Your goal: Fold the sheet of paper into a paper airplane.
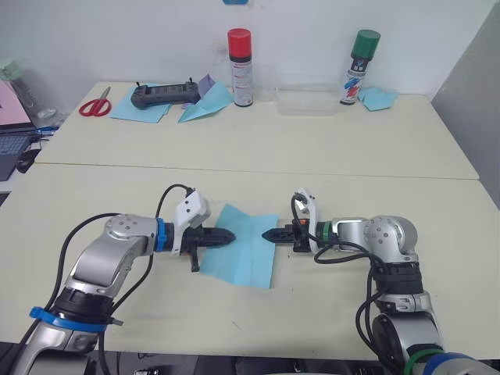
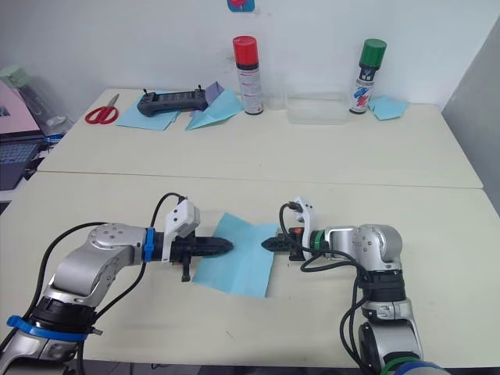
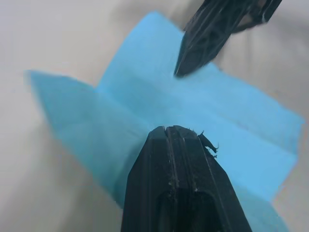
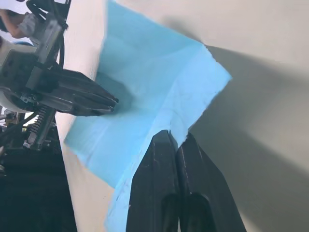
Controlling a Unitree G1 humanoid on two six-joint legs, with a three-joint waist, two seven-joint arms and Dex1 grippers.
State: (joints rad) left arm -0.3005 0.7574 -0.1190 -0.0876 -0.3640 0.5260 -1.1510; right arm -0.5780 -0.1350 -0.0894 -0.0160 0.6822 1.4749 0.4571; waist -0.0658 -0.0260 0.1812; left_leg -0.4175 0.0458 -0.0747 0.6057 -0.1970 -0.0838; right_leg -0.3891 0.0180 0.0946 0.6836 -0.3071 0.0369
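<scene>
Plainly the sheet of paper (image 1: 244, 245) — thin, limp, already creased, bent and partly raised off the table (image 1: 328, 312) — lies between the closed, empty left gripper (image 1: 227, 236) at nine o'clock and right gripper (image 1: 269, 234) at three — best pinched at an edge.

- No text, brand or number can be read.
- Printing on the red-capped spray can (image 1: 241, 69) and green-capped spray can (image 1: 358, 69) is illegible.

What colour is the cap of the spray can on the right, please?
Green; the spray can's cap shows best in the left eye view.
</scene>
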